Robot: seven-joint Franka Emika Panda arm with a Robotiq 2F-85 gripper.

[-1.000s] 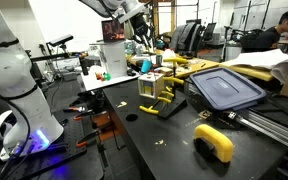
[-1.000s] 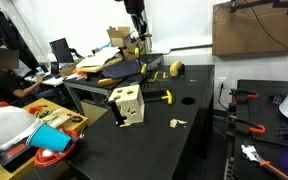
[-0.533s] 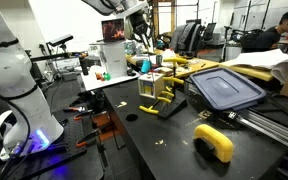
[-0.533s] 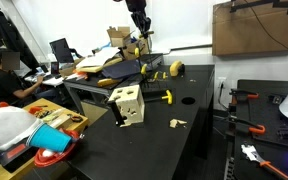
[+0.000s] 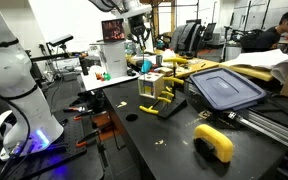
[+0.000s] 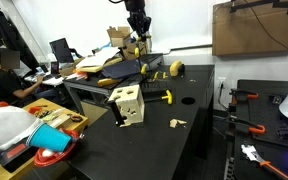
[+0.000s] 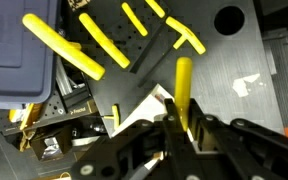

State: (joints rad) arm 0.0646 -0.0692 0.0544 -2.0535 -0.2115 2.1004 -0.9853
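One yellow stick (image 7: 184, 85) is pinched tight between the two fingers of the gripper (image 7: 182, 125) and pokes out past the fingertips. At least four more yellow pieces (image 7: 64, 45) lie on the dark table (image 7: 234, 60) beyond the fingertips. One grey lid (image 7: 14, 60) sits off to the side.

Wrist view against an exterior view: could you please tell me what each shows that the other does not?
Only the wrist view clearly shows the yellow plastic rod clamped in the gripper. Only an exterior view shows the white robot body and a seated person. Both show the grey-blue plastic lid and the black table.
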